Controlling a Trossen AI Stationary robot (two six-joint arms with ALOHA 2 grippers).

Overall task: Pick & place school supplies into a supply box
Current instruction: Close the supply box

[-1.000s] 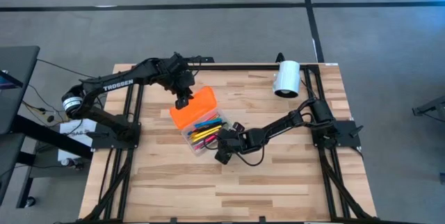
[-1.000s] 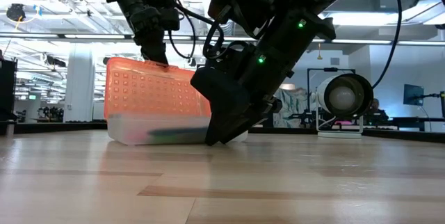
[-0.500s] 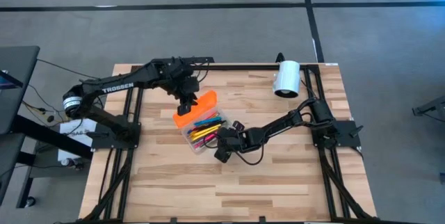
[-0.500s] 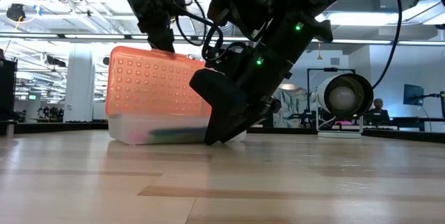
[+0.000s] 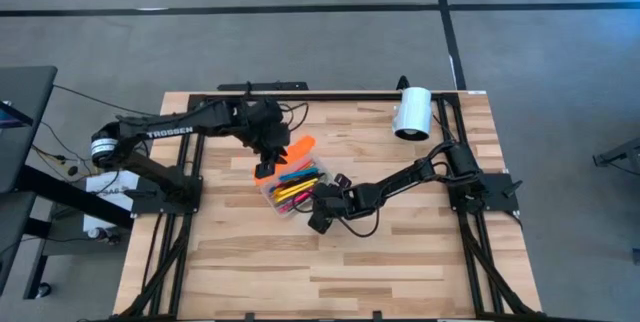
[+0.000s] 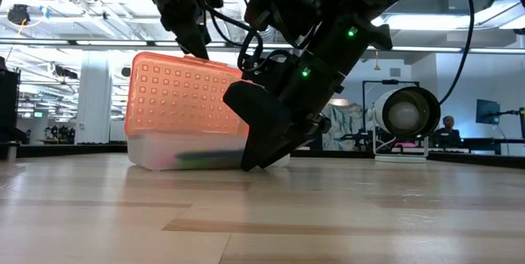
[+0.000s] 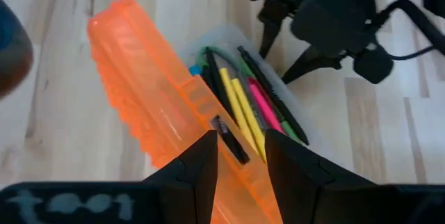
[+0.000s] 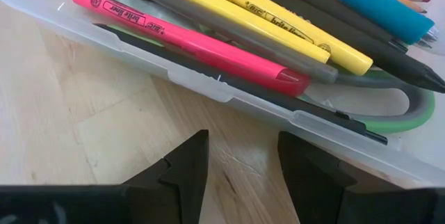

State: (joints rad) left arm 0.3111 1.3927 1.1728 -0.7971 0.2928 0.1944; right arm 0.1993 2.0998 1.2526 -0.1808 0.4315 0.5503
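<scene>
Starting at the left of the wooden table, we see the left gripper reaching in from the far left. Its fingers are part open at the top edge of the orange lid, which stands nearly upright on its hinge.

Just right of the lid sits the supply box, near the table's middle. Its clear base already holds the school supplies: yellow, pink, blue and dark pens, with green scissor handles beneath them.

Next comes the right gripper, low beside the box's near right wall, fingers spread and holding nothing. At the far right stands a white cylinder.

We judge the packing finished and the closing step under way. Next, the lid should swing down and press shut.
</scene>
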